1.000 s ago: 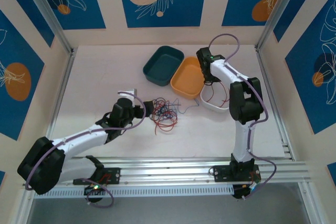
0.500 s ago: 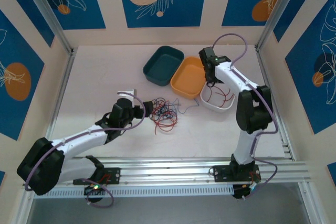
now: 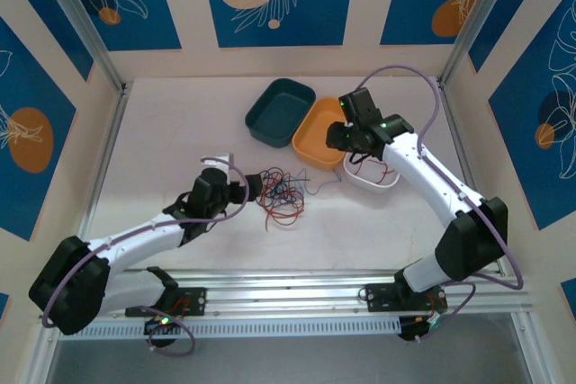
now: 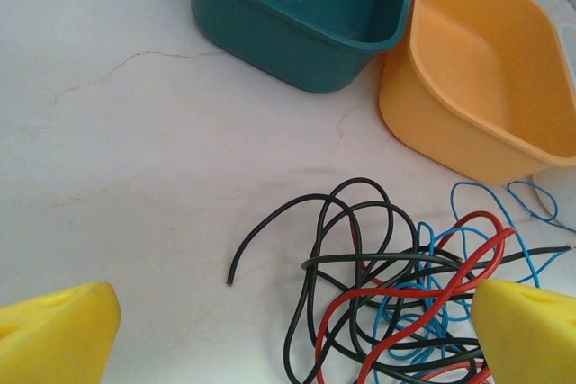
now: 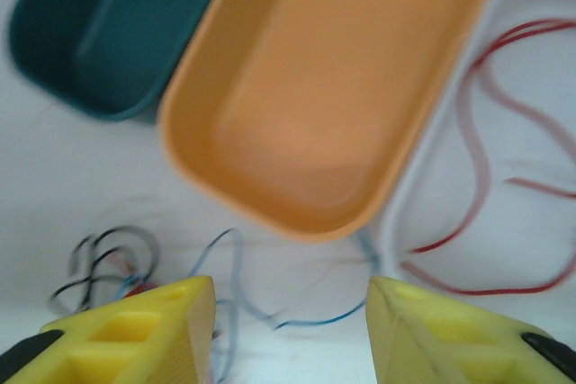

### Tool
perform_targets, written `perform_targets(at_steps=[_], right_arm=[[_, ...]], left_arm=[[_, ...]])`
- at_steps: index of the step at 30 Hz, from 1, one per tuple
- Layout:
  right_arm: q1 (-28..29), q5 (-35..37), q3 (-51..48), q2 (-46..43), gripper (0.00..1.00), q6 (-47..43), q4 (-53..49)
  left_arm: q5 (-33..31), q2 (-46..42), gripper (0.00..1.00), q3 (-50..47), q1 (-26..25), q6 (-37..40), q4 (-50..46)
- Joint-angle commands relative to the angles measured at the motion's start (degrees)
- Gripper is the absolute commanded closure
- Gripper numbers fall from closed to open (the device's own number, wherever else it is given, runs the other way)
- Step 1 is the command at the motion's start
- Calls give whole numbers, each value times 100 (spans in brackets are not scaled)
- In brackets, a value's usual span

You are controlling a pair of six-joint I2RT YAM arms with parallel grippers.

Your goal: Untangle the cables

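The cables (image 3: pixel 279 195) lie as a loose tangle of black, red and blue wires (image 4: pixel 405 299) on the white table, a black end curling off to the left. My left gripper (image 3: pixel 254 189) sits just left of the tangle, open, its yellow fingers (image 4: pixel 54 334) wide apart and the bundle's edge near the right one. My right gripper (image 3: pixel 343 139) hovers over the near end of the orange bin, open with nothing between its fingers (image 5: pixel 135 339). A blue cable (image 5: pixel 297 319) trails on the table below it. A loose red cable (image 5: pixel 490 222) lies in the white bin (image 3: pixel 369 183).
A teal bin (image 3: pixel 279 112) and an orange bin (image 3: pixel 324 132) stand side by side behind the tangle, both with nothing in them. The white bin touches the orange one on its right. Aluminium rails run along the table's sides and near edge.
My right gripper has opened and swung from over the white bin toward the near left, the arm stretching out. The red cable stays in the white bin. The left arm has not moved.
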Motion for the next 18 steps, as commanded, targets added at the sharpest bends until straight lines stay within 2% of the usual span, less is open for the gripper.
perform_targets(at_steps=[1, 10, 18], right_arm=[[387, -769, -165, -43, 52, 613, 373], [1582, -516, -75, 645, 53, 921, 836], [1731, -713, 434, 1524, 59, 838, 848]], left_arm=[[-27, 100, 0, 268, 99, -189, -223], [-212, 273, 0, 293, 204, -480, -493], [-220, 240, 0, 284, 225, -474, -595]])
